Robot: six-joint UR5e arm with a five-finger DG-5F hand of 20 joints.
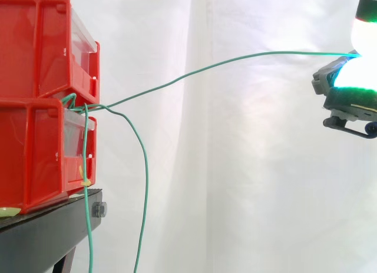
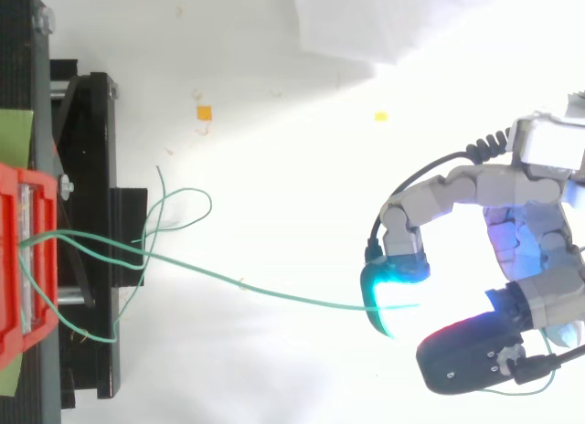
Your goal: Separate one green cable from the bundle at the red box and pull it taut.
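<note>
A single thin green cable [image 1: 294, 53] stretches in a shallow rising curve from the stacked red bins to the hand [image 2: 526, 227], which clamps its far end between glowing pads [image 2: 393, 291] well to the right of the counter [image 1: 41, 232]. The cable leaves the open mouth of the lower red bin [image 1: 29, 155], just beneath the upper red bin [image 1: 35, 43]. The rest of the bundle [image 1: 86, 143] spills from the same opening, its loose green strands hanging slack past the counter edge before a white curtain [image 1: 247, 167]. What else the bins hold cannot be told.
</note>
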